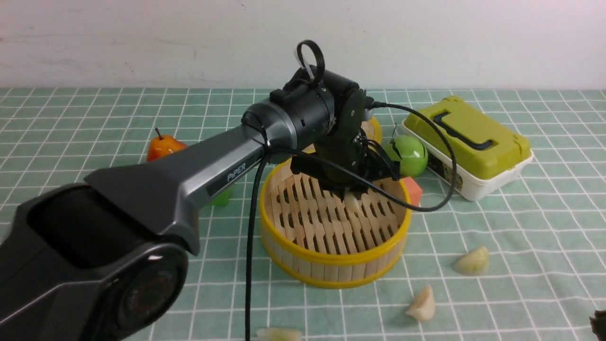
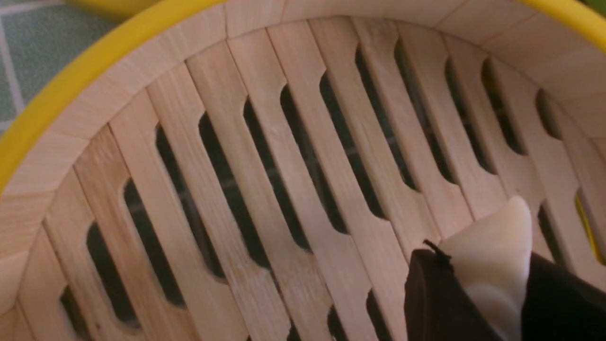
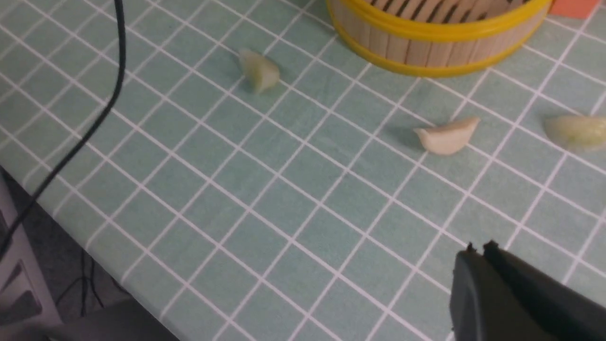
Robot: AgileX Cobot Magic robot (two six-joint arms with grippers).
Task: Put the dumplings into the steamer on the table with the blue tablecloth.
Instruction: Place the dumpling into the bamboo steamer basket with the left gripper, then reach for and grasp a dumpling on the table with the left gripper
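The counter (image 1: 521,227), covered by the blue tablecloth (image 1: 94,118), fills the frame. The left arm (image 1: 189,175) reaches from the lower left to the centre, over the steamer (image 1: 331,259). A lime box (image 1: 468,137) sits at upper right. The left claw (image 1: 352,193) hangs inside the steamer, narrowed on a held dumpling (image 2: 492,251) over the slatted base. The right claw (image 3: 479,250), in the lower right corner, is pressed together with nothing in it. Three loose dumplings (image 1: 472,261) lie on the cloth below and to the right of the steamer.

Toward the table's far edge: an orange pear (image 1: 161,147), a green apple (image 1: 408,155), an orange cube (image 1: 413,189), a lime-lidded box (image 1: 468,142).
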